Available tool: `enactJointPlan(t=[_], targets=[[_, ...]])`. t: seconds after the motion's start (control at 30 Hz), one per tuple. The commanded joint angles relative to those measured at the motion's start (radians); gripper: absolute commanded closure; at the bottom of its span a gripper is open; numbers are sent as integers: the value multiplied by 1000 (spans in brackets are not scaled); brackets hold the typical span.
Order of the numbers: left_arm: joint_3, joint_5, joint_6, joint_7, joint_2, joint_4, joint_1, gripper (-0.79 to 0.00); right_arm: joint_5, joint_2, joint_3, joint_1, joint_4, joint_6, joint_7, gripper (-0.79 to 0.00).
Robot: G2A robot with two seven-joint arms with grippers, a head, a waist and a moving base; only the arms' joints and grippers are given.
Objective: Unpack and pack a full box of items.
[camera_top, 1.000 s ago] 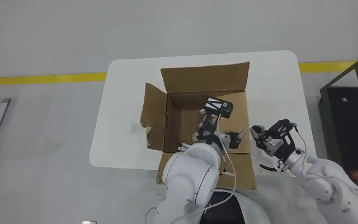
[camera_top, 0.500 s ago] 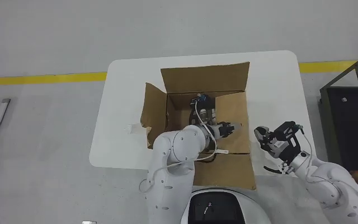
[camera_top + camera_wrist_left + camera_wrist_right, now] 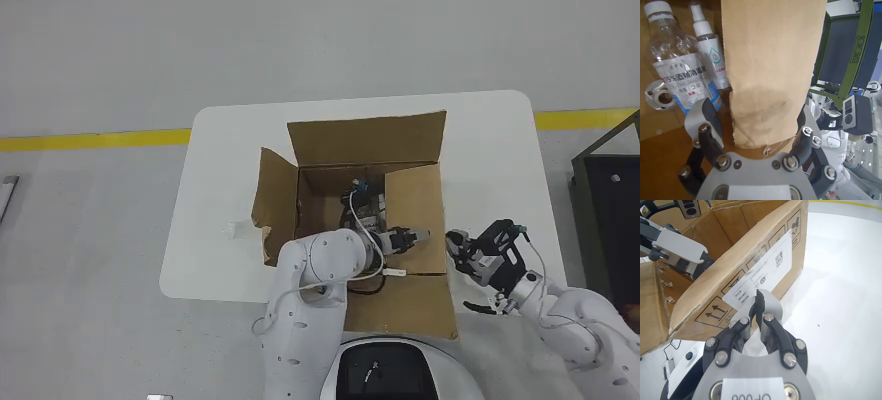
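An open cardboard box (image 3: 365, 140) stands on the white table (image 3: 225, 170). My left gripper (image 3: 405, 238) is at the box's rim, open, straddling the right flap; one finger (image 3: 705, 115) is inside the box and the other outside. Inside lie a clear bottle with a white cap (image 3: 674, 62), a small spray bottle (image 3: 710, 51) and a metal flange (image 3: 659, 94). My right gripper (image 3: 462, 248) is shut on nothing, just outside the box's right wall (image 3: 762, 237), its tips (image 3: 758, 294) close to a white label (image 3: 770, 272).
A small white object (image 3: 233, 228) lies on the table left of the box. A dark cart with a green frame (image 3: 605, 200) stands off the table's right side. Bare table lies right of and behind the box.
My left gripper came down over the box's right flap and turned. My right gripper edged slightly closer to the box.
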Motion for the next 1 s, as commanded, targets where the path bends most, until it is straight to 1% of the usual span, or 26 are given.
enactJointPlan(t=[0.0,0.2,0.4,0.63,0.73,0.77,0.8,0.9,0.93,0.97], targets=[[-1,-30,6,4,1,3,5,-785,-4,-1,-7,4,5,0,1,0],[-16,-143,21,-13,8,-4,15,-785,-7,-3,-20,13,13,0,3,0],[-24,-233,21,-31,18,-60,39,-785,-6,-4,-16,10,11,1,6,0],[0,-285,23,-28,29,-123,42,-785,-3,-4,-4,6,-4,10,3,0],[30,-304,22,-28,31,-166,24,-785,41,-5,26,-11,-13,65,7,0],[43,-294,18,-30,32,-177,14,-785,77,-6,38,-17,-27,74,5,-145],[56,-288,17,-30,34,-184,5,-785,106,-5,54,-25,-37,79,6,-191],[99,-262,14,-37,36,-197,-29,-785,160,-2,116,-49,-78,96,17,-286],[114,-254,14,-39,37,-198,-42,-785,179,-1,137,-58,-91,94,22,-336],[130,-238,15,-44,38,-192,-57,-785,197,1,160,-66,-103,92,27,-339]])
